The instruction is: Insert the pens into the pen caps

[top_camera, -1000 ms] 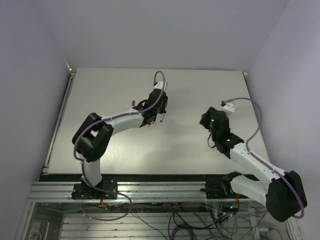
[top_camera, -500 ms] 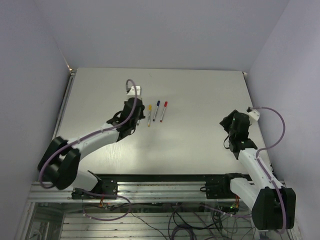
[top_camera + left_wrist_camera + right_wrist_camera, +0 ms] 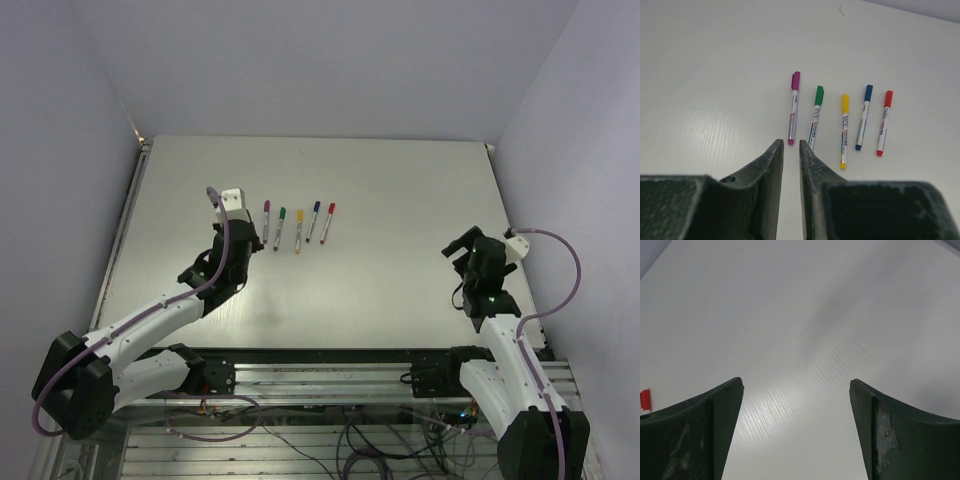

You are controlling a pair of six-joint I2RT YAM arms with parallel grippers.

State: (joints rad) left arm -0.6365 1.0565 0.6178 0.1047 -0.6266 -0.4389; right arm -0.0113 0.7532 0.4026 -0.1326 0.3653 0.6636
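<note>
- Five pens lie in a row on the table, side by side and not touching, roughly parallel.
- From left to right in the left wrist view they are the purple pen, green pen, yellow pen, blue pen and red pen.
- Each has a grey-white barrel and a small coloured mark at its near end.
- The pen caps sit on the far ends, each matching its pen's colour.
- The yellow pen lies slightly nearer the arms than its neighbours.
- The left fingers are drawn almost together, with only a thin slit between them, and hold nothing.
- They hang just short of the near end of the purple pen, left of the row, and touch no pen.
- The right fingers are spread wide and hold nothing.
- They are over bare table near its right edge, well apart from the pens.
- A small red scrap shows at the left edge of the right wrist view. It may be the red pen, but too little shows to tell.
</note>
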